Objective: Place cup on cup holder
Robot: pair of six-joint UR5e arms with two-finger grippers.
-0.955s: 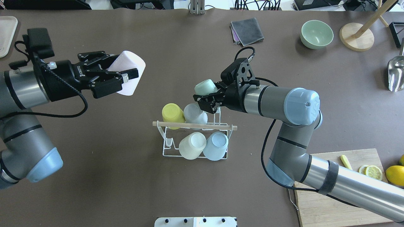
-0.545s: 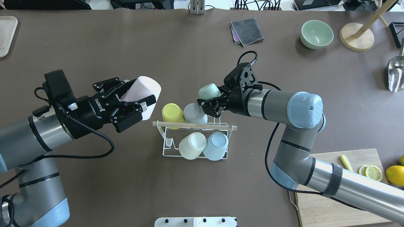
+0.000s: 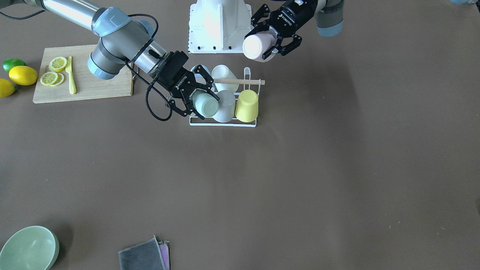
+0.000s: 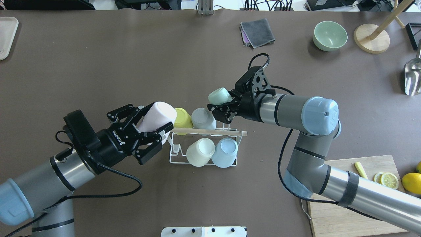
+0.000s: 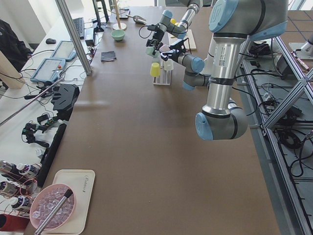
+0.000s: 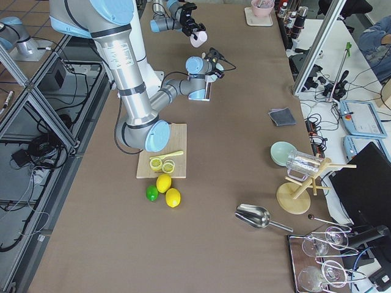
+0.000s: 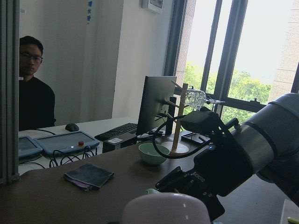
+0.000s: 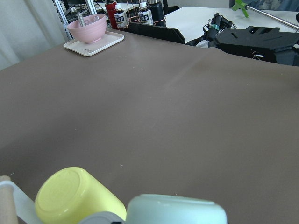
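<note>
Firstly, the front view: at top centre the left end effector (image 3: 270, 47) is clamped on a pink cup (image 3: 254, 47), up-frame of the rack (image 3: 224, 124). The right end effector (image 3: 204, 105) grips a mint cup (image 3: 207, 108) at the rack's left end. Overhead, mid-worktop (image 4: 98, 65), the pink cup overlaps the rack's left end beside a yellow cup (image 4: 182, 118). The mint cup hangs at the rack's upper right.

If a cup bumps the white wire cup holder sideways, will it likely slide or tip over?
Sliding seems likelier: the cup holder is thin wire, so probably light, and the table looks smooth. Tipping seems less likely: its base is broad and four cups weigh it down.
</note>
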